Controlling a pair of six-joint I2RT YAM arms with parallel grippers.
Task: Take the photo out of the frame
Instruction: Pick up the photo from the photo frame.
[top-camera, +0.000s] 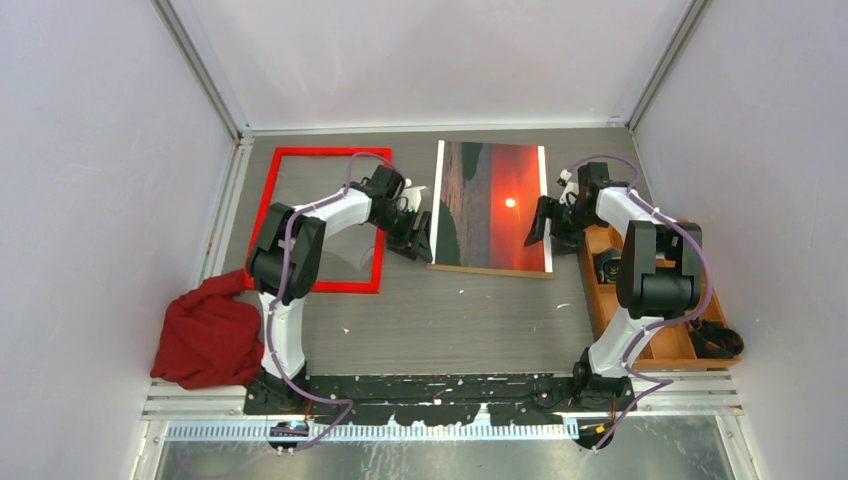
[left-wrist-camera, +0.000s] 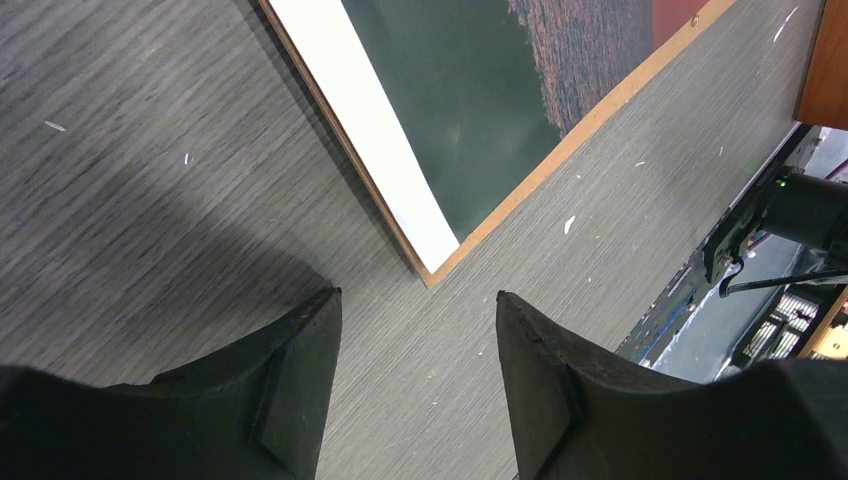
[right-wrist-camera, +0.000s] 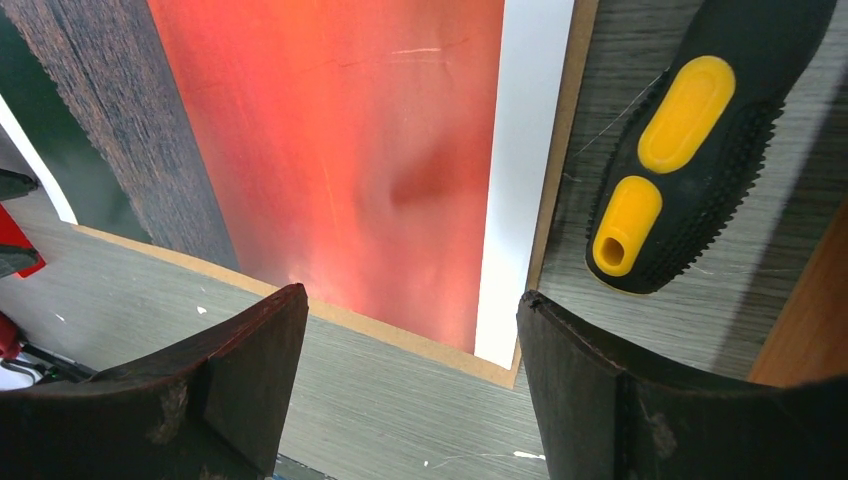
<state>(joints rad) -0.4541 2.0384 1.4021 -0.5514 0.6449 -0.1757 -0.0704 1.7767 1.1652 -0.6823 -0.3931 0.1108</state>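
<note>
**Jaws wide at the photo's near corners**

Left jaws gape over bare worktop (left-wrist-camera: 150, 200), just off the near-left corner of the photo (top-camera: 492, 205). Right jaws, opened wider and holding nothing, hang over its near-right corner. The photo lies face up on a brown backing board (right-wrist-camera: 557, 170), midway along the far edge. The frame (top-camera: 330, 287) lies apart from it toward the far-left corner, worktop showing through. A black-and-yellow tool handle (right-wrist-camera: 680, 150) lies just beside the board's right edge. A red cloth (top-camera: 205, 335) sits by the left edge.
</note>
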